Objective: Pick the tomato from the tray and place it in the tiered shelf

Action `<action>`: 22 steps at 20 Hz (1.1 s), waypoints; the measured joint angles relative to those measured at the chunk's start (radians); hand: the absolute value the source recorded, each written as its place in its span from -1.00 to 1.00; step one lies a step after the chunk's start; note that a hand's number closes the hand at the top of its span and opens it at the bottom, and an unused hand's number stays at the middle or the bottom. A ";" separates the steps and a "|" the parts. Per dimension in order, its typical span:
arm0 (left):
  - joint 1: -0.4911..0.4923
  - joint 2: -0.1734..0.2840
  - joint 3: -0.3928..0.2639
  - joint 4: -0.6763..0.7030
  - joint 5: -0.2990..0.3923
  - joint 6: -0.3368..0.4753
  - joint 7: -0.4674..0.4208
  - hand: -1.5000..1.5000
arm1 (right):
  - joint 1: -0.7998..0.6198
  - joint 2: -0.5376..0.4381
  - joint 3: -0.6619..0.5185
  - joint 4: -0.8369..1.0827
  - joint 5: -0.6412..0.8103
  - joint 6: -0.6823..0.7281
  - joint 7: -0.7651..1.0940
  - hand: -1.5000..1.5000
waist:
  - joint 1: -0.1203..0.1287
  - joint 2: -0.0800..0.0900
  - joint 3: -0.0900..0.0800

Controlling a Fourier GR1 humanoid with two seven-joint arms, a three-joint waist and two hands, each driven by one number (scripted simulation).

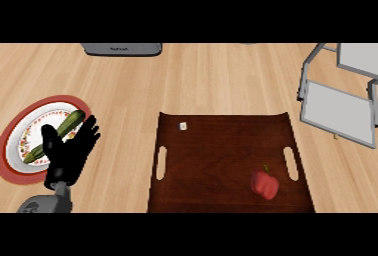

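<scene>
A red tomato (266,184) with a small green stem lies on the dark wooden tray (221,150), near its right handle slot. The grey tiered shelf (341,102) stands at the upper right of the counter, its lower shelf plate facing the tray. My left hand (68,152) is open at the lower left, fingers up, resting over the edge of a plate and far from the tomato. The right hand does not show.
A red-rimmed patterned plate (22,132) with a green vegetable (70,121) sits at the left, partly behind my left hand. A grey appliance (122,49) is at the top edge. A small white tag (182,126) lies on the tray's far left.
</scene>
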 measured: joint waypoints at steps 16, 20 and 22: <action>0.005 -0.004 0.021 -0.004 -0.007 -0.026 0.011 0.00 | -0.108 -0.007 -0.076 0.185 0.012 -0.041 -0.095 -1.00 | -0.003 0.000 -0.001; 0.003 -0.004 0.026 0.002 -0.008 -0.030 0.012 0.00 | -0.131 0.018 -0.137 0.208 -0.030 -0.104 -0.071 -1.00 | -0.003 0.000 -0.001; 0.004 0.001 0.031 0.001 -0.006 -0.036 0.014 0.00 | -0.138 0.020 -0.177 0.210 -0.068 -0.117 -0.073 -1.00 | -0.005 0.000 -0.001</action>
